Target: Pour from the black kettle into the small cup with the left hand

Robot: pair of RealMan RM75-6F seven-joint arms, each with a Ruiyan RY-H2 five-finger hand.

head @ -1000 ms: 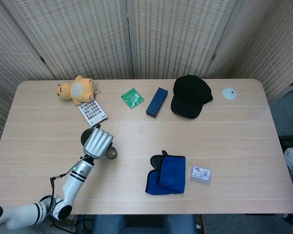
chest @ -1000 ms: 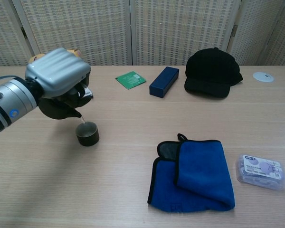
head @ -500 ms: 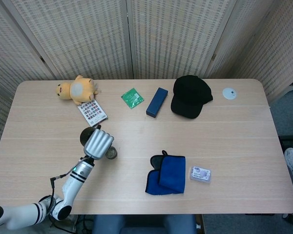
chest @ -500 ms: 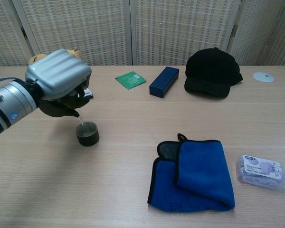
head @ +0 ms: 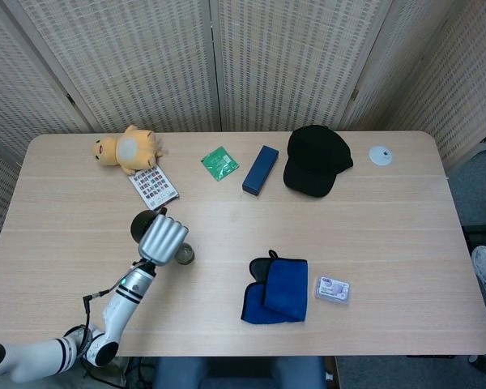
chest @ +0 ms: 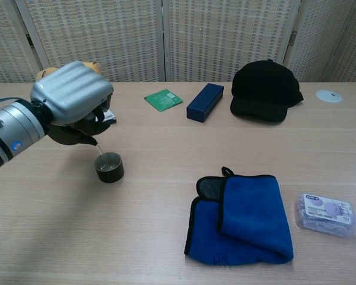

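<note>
My left hand (chest: 71, 99) (head: 162, 237) grips the black kettle (chest: 71, 133) (head: 141, 224), most of which is hidden under the hand. The kettle is tilted, its spout just above the small dark cup (chest: 109, 167) (head: 184, 256). A thin stream runs from the spout into the cup, which stands on the table at the left and holds liquid. The right hand does not show in either view.
A blue cloth (chest: 240, 219) and a small plastic box (chest: 323, 215) lie at front right. Further back are a green packet (chest: 163, 99), a navy box (chest: 204, 102), a black cap (chest: 266, 90), a white disc (chest: 329, 95), a yellow plush toy (head: 126, 148) and a card (head: 154, 187).
The hand and kettle have stayed in place; the stream still falls into the cup.
</note>
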